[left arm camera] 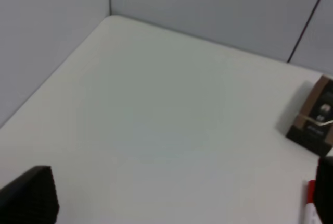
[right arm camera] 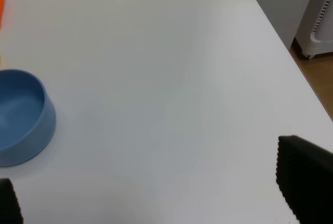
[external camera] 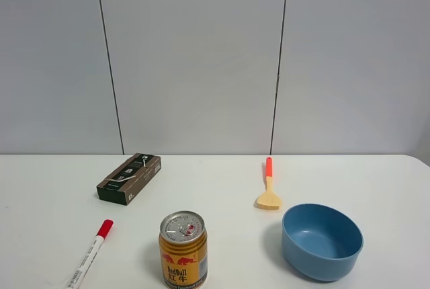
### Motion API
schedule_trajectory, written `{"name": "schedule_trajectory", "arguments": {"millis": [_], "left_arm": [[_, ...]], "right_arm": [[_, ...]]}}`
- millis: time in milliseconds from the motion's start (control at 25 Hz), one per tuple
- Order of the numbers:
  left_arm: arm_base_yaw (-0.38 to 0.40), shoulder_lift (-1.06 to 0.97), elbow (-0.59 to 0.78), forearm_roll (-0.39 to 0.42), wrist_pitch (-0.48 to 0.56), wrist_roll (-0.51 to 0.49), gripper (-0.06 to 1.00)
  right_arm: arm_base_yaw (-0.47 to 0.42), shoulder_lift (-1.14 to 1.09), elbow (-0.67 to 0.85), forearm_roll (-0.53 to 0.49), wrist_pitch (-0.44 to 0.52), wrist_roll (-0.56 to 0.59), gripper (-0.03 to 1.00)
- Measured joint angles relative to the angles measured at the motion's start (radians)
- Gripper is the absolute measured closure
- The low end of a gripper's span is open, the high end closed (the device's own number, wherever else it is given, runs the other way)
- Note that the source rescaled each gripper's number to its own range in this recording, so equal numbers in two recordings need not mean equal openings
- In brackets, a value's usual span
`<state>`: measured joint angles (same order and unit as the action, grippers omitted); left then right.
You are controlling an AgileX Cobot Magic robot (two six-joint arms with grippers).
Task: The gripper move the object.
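The marker pen (external camera: 91, 252), white with a red cap, lies on the white table at the front left, its lower end cut off by the frame edge. Its red cap also shows at the edge of the left wrist view (left arm camera: 310, 191). Neither gripper appears in the exterior high view. The left gripper (left arm camera: 177, 193) is open and empty, with its black fingers (left arm camera: 28, 195) wide apart above bare table; the pen lies by one finger. The right gripper (right arm camera: 156, 195) is open and empty, with its fingers (right arm camera: 304, 179) spread above the table beside the blue bowl.
A dark box (external camera: 129, 179) lies behind the pen and also shows in the left wrist view (left arm camera: 315, 120). A Red Bull can (external camera: 183, 249) stands at front centre. An orange-handled wooden spatula (external camera: 268, 185) and a blue bowl (external camera: 322, 240) sit to the right; the bowl also shows in the right wrist view (right arm camera: 21, 114).
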<state>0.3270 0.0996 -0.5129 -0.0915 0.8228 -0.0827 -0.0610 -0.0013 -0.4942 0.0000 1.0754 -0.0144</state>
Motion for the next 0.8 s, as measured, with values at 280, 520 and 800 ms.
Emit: {"name": "schedule_trajectory", "arguments": {"millis": [280, 520, 800], "left_arm": [[-0.044, -0.102, 0.001, -0.075, 0.051, 0.0, -0.05], [-0.138, -0.104, 0.001, -0.077, 0.068, 0.072, -0.05], [-0.171, -0.104, 0.001, -0.077, 0.076, 0.091, -0.05]], "right_arm": [[0.0, 0.0, 0.0, 0.0, 0.0, 0.0, -0.03], [0.0, 0.0, 0.0, 0.0, 0.0, 0.0, -0.03], [0.0, 0.0, 0.0, 0.0, 0.0, 0.0, -0.03]]}}
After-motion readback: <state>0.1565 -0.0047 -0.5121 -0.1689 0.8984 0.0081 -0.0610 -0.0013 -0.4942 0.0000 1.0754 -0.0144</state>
